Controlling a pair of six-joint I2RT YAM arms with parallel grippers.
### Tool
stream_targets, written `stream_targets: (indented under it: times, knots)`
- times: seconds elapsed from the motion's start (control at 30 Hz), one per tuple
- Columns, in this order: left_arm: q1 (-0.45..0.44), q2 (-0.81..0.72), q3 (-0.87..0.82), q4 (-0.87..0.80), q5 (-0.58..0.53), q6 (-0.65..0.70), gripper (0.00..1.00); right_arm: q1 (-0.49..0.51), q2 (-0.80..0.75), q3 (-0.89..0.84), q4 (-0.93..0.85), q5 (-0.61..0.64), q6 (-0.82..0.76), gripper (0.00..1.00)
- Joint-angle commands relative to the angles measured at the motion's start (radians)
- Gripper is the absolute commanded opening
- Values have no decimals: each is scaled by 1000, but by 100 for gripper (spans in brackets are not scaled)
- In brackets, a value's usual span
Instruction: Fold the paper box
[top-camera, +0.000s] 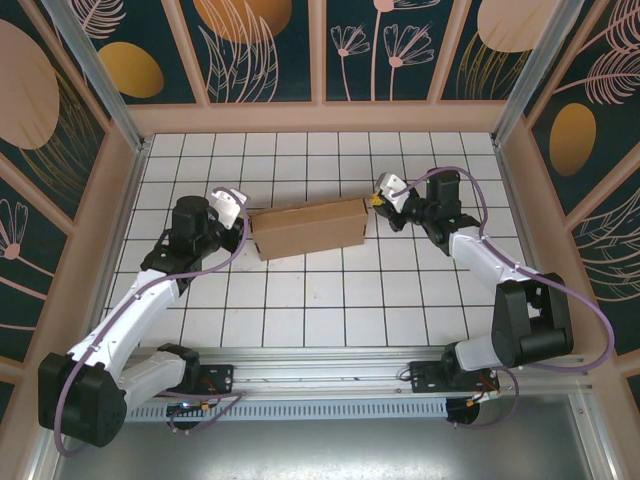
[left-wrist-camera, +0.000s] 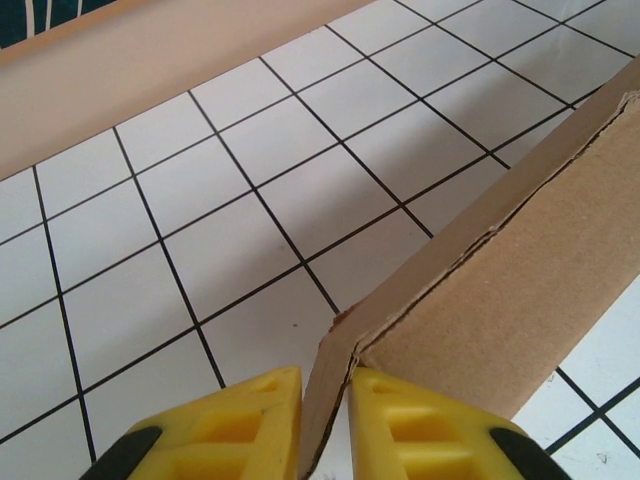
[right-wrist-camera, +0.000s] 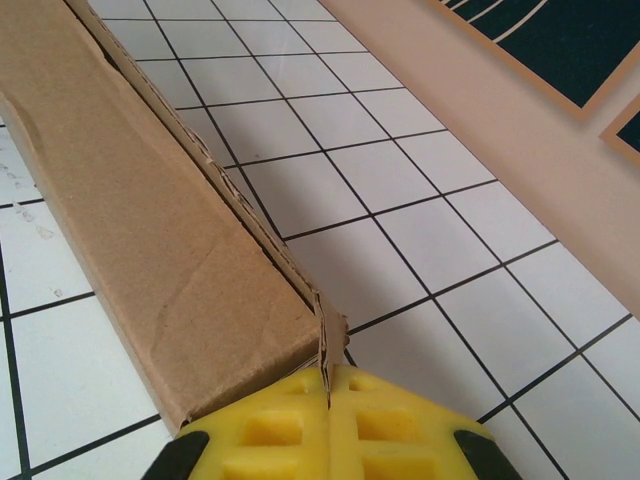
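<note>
The box (top-camera: 305, 228) lies in the middle of the tiled desk (top-camera: 300, 300), a little above centre in the top view, its long axis running left to right with the right end tipped slightly up the frame. From above it reads as a closed, shallow brown block: walls up, top panel down, no flaps spread out on the tiles. By that look, most of the folding is done.

The left jaws are at the box's left end. In the left wrist view the yellow fingers (left-wrist-camera: 240, 420) sit on either side of a thin upright card edge at the corner, closing on it. That edge juts out past the corner rather than lying flush.

The right jaws are at the right end, clenched. In the right wrist view the fingers (right-wrist-camera: 390, 425) meet at the box's near corner, where layered card edges run down to their tips. I cannot tell whether a sliver of card is nipped between them.

Along the top long edge the layers look ragged and slightly parted in both wrist views. What seems left is seating that seam and pressing the end corners home.
</note>
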Motion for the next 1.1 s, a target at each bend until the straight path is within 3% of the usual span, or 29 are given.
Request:
stream_targets:
  times: [0.0, 0.17, 0.4, 0.5, 0.6, 1.07]
  knots:
    - [6, 12, -9, 37, -28, -13, 16, 5, 18, 40, 12, 0, 23, 0]
    - [7, 28, -11, 42, -30, -34, 14, 5, 26, 51, 5, 10, 31, 0]
    - [10, 27, -29, 64, -42, -40, 21, 5, 36, 58, 3, 23, 35, 0]
    - [10, 40, -23, 66, -30, -40, 15, 4, 41, 63, -1, 17, 38, 0]
    - [11, 71, 9, 50, 11, -39, 0, 8, 45, 70, -10, 11, 43, 0]
    - [10, 126, 107, 20, 127, -167, 0, 79, 42, 80, -10, 106, 201, 0]
